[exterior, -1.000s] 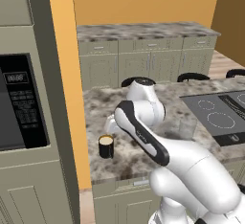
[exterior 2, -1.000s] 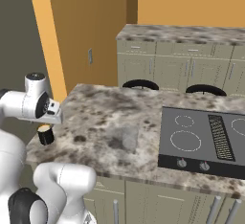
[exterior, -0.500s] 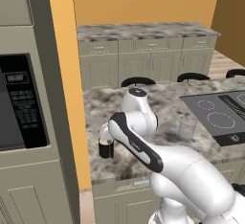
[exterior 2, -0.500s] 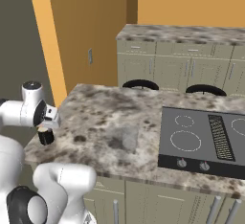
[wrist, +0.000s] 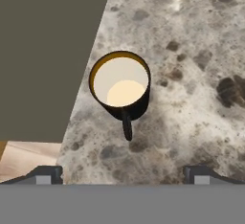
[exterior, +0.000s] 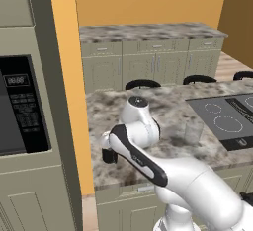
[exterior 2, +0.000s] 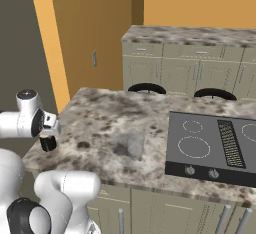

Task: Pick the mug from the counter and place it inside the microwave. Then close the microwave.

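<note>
The mug (wrist: pixel 120 86) is black with a tan inside and stands upright on the counter (wrist: pixel 191 50), close to its edge. Its handle points toward the bottom of the hand view. My gripper (wrist: pixel 123 176) hangs directly above it, open, with the fingertips (wrist: pixel 45 175) spread wider than the mug and nothing between them. In the left base view my gripper (exterior: pixel 107 148) covers the top of the mug (exterior: pixel 109 157) at the counter's (exterior: pixel 163 106) left edge. From the right, the mug (exterior 2: pixel 47 143) sits just under my gripper (exterior 2: pixel 48 134). The microwave (exterior: pixel 20 111) is set into the cabinetry at the far left.
A clear glass (exterior: pixel 193 131) (exterior 2: pixel 135 144) stands mid-counter, right of the arm. A black cooktop (exterior: pixel 227 116) (exterior 2: pixel 215 145) fills the counter's right end. Black stools (exterior 2: pixel 146 88) stand behind the island. An orange wall panel (exterior: pixel 69 77) separates counter and microwave.
My hand has swung left and come down over the mug, with its jaws still wide. The mug has stayed where it was.
</note>
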You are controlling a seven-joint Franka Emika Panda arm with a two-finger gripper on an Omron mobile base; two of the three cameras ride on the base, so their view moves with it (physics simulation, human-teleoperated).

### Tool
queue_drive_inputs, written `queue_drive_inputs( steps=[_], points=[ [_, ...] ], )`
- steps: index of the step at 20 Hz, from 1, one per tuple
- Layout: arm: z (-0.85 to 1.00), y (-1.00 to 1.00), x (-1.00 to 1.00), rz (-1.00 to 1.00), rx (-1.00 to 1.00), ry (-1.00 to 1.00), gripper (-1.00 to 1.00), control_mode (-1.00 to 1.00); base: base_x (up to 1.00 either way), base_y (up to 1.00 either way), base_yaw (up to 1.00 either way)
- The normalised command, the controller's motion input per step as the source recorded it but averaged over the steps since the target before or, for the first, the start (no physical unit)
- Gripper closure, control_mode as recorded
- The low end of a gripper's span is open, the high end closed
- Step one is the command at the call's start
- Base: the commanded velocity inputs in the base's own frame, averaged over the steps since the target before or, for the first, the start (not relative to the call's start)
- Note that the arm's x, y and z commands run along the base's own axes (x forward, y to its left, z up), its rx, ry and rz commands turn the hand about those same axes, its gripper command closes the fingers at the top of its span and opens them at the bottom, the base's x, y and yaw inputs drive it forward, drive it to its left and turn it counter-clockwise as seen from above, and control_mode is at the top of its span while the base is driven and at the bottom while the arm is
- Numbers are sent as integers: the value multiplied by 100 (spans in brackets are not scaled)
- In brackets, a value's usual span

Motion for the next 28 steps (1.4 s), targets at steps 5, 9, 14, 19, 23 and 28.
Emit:
queue_drive_inputs(
  steps=[5,9,14,19,23,28],
  points=[
    [0,10,8,0,-3,-1,-100,-100,0,0,0],
    [0,3,2,0,-7,0,-100,-100,0,0,0],
    [0,0,0,0,-5,0,-100,-100,0,0,0],
    [-16,0,10,0,0,0,-100,-100,0,0,0],
    [-28,0,13,0,0,0,-100,-100,0,0,0],
    [-23,0,0,0,0,0,-100,-100,0,0,0]
  ],
)
